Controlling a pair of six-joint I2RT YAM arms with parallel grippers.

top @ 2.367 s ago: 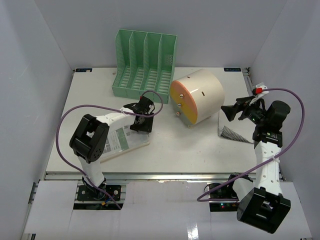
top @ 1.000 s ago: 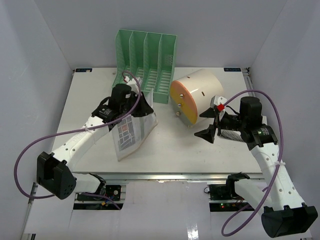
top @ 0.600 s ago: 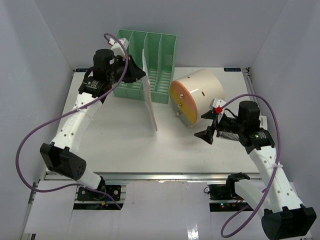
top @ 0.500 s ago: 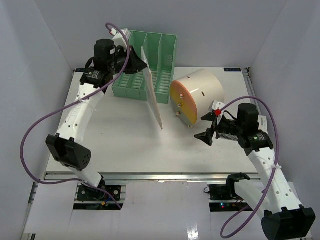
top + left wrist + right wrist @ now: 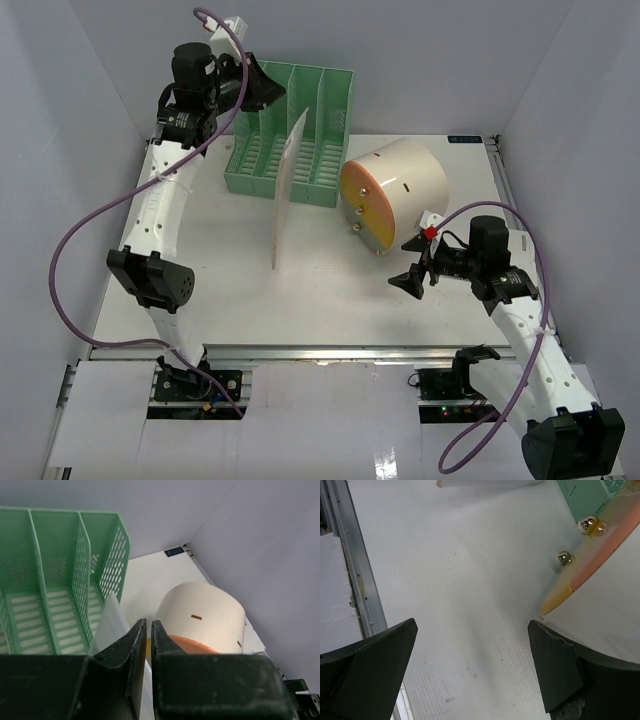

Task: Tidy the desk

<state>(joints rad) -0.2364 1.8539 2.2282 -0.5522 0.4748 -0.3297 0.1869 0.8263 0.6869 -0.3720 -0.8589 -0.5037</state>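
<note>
From above, the desk (image 5: 200, 290) lies flat under both arms, a stiff, fixed slab you clear rather than grasp. Your left arm reaches high over the far left corner, the left gripper (image 5: 275, 97) narrowed and clear of the top edge of a booklet (image 5: 285, 190) in midair before the rack (image 5: 320, 130); it looks light and floppy, so take hold near that edge. The left wrist view shows the jaws nearly together and empty, with the thin sheet beyond them, above the rack's slots. The right wrist view shows the right gripper (image 5: 471, 625) spread wide and empty, low over bare desk beside the box (image 5: 615, 580).
</note>
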